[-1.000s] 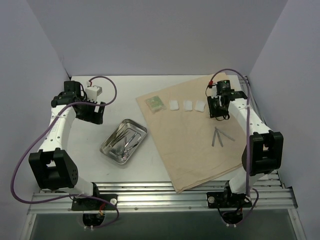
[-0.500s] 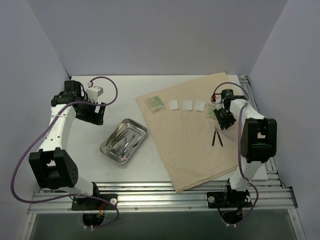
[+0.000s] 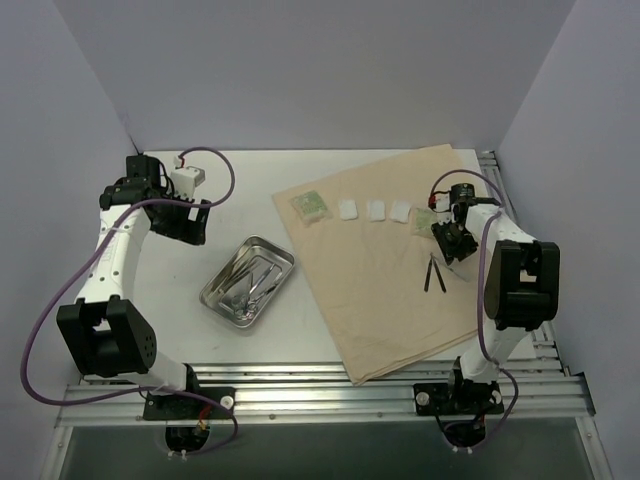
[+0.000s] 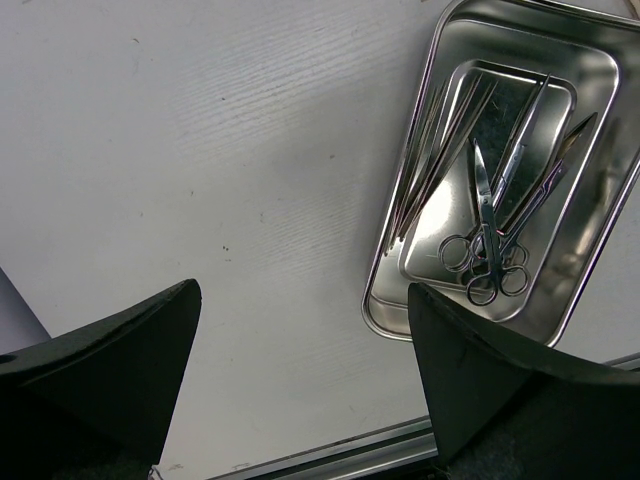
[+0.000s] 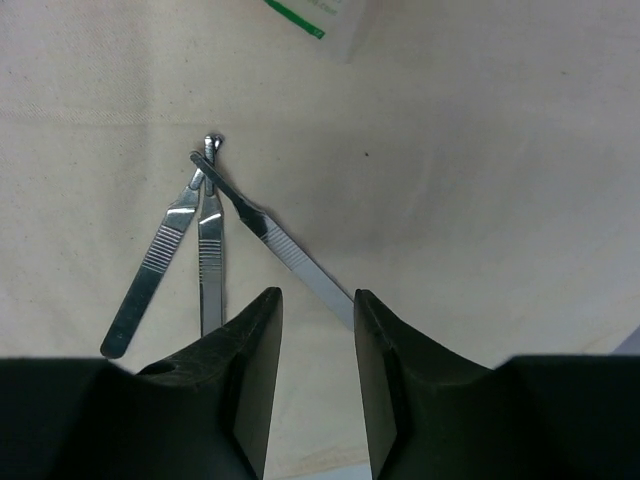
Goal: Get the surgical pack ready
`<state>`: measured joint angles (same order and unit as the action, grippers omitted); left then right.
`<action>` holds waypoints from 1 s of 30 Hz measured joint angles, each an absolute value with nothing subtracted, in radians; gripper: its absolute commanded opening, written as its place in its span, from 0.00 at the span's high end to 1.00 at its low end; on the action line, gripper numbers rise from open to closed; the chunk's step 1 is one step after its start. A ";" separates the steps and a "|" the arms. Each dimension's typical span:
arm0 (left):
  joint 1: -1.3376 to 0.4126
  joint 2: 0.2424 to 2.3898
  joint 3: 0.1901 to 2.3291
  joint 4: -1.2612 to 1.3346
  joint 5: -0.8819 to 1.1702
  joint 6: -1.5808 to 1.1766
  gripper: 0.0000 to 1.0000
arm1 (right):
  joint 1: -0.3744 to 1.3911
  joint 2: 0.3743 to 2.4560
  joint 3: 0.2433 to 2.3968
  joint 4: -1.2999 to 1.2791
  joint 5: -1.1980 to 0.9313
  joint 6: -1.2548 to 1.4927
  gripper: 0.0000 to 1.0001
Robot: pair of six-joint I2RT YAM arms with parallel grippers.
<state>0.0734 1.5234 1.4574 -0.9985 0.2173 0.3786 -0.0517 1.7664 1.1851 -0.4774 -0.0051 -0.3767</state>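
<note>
Right arm has swung down over the tweezers (image 5: 209, 250) on the cloth (image 3: 380, 300); right pincer (image 5: 315, 300) narrowly parted, empty. Left pincer (image 4: 300, 290) wide, empty. Tweezers look thin, stiff, slippery; best pinched at the ribbed grip

The left arm (image 3: 112, 258) and right arm (image 3: 492, 220) share white tubular links, boxy black joint housings, looping purple cables (image 3: 27, 352) and red wrist plugs.

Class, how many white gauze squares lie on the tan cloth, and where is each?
3. They sit in a row near the far edge of the tan cloth: left square next to a green packet, middle square, right square. None looks hidden.
</note>
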 measured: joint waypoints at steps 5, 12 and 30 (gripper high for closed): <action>0.074 1.524 1.460 -1.011 0.208 0.381 0.06 | -0.052 1.829 1.204 -0.486 -0.031 -0.392 0.71; 0.073 1.524 1.470 -1.015 0.200 0.388 0.06 | -0.054 1.900 1.238 -0.493 -0.028 -0.396 0.72; 0.073 1.524 1.470 -1.016 0.166 0.404 0.06 | -0.057 1.938 1.283 -0.531 -0.063 -0.395 0.99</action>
